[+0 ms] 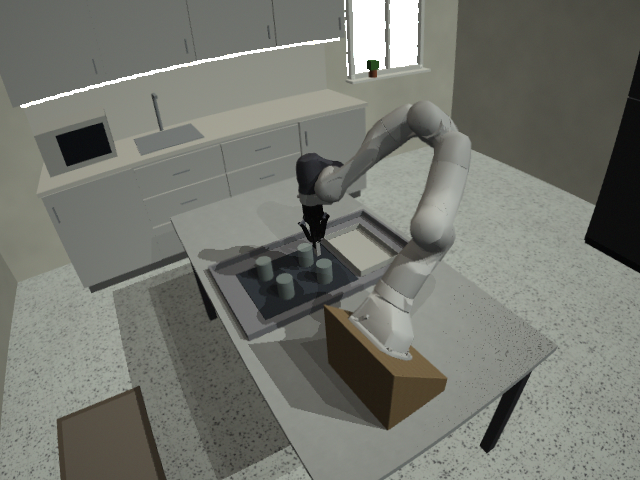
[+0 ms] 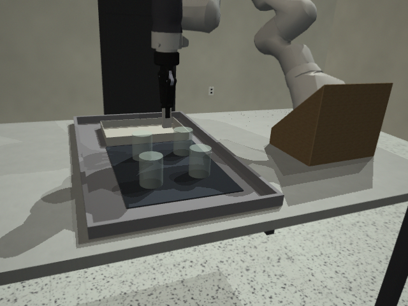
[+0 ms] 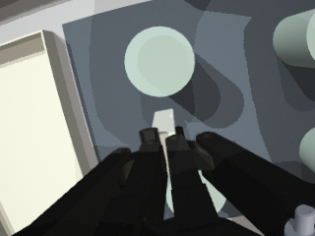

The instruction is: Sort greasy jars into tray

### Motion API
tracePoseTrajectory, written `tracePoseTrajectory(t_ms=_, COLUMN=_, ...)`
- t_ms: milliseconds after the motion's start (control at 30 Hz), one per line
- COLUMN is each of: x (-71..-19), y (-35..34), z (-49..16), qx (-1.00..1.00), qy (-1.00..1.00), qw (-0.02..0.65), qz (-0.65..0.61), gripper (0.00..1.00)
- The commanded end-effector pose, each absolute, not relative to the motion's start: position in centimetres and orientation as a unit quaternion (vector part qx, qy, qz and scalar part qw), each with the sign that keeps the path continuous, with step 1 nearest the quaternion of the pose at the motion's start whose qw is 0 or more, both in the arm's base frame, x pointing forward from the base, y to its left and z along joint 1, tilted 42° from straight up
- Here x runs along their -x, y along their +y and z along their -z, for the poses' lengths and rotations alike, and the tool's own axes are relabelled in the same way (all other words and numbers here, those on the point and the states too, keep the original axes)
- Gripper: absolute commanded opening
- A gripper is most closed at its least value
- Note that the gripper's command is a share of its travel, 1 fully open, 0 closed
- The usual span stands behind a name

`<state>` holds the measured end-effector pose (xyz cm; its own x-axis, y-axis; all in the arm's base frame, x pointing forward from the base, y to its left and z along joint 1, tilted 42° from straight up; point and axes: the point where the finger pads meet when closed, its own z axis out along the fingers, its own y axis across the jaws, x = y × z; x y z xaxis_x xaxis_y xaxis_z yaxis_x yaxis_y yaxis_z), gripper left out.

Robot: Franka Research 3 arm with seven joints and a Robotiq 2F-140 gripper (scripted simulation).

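Observation:
Four pale glass jars stand mouth down on the dark mat (image 1: 297, 289): one at the far left (image 1: 264, 268), one at the front (image 1: 284, 285), one at the back (image 1: 305, 254) and one on the right (image 1: 324, 270). The cream tray (image 1: 361, 248) lies beside the mat and holds nothing. My gripper (image 1: 316, 245) is shut and empty, pointing straight down. Its tips hang above the mat, between the back jar and the right jar. In the wrist view the tips (image 3: 164, 134) sit just short of the right jar, with the tray (image 3: 27, 138) to the left.
A shallow grey frame with a raised rim (image 2: 181, 213) surrounds the mat and the tray on the steel table. The arm's brown wooden base block (image 1: 382, 372) stands at the table's near side. Two other jars (image 3: 298, 39) (image 3: 310, 149) show at the right edge of the wrist view.

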<state>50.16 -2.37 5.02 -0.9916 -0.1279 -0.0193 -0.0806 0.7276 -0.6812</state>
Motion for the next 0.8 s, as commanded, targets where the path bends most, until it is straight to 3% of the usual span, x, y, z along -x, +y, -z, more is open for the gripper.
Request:
tracePoseTrajectory(t_ms=0, x=-50.8, y=-2.5, z=-4.2, qx=0.063, qy=0.931, qw=0.040, qz=0.358, gripper=0.00)
tracePoseTrajectory(t_ms=767, x=-50.9, y=-3.7, z=-2.8, qx=0.063, qy=0.931, qw=0.040, qz=0.358, gripper=0.00)
